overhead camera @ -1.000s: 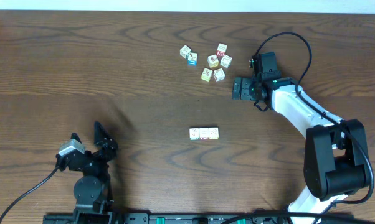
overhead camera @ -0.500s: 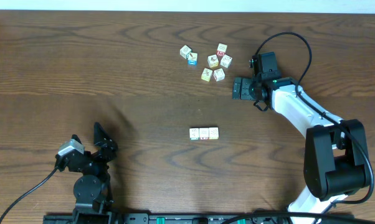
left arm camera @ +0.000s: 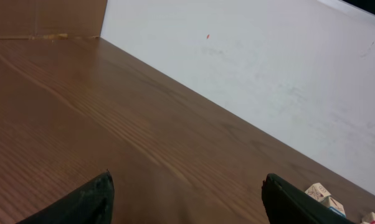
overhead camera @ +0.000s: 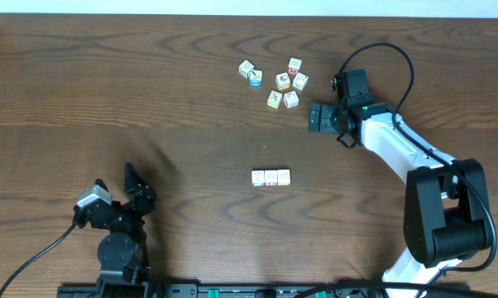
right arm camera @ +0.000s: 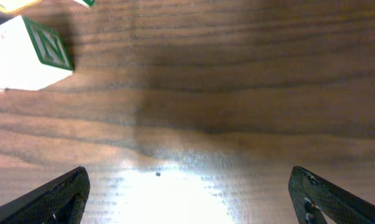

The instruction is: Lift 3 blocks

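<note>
Overhead, the light is even and fairly bright. The dark desk (overhead camera: 108, 83) shows crisp grain, with one faint, soft shadow left of centre. In the right wrist view a white glare patch washes out the bottom centre, and the cube with a green N (right arm camera: 32, 53) at upper left looks slightly soft. In the left wrist view the pale wall (left arm camera: 268, 74) is bright, and the left fingers (left arm camera: 91, 199) are near-black silhouettes.

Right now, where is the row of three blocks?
In the overhead view, the row of three blocks lies near the table's centre, on the near side of the scattered cubes, left of the right arm.
</note>
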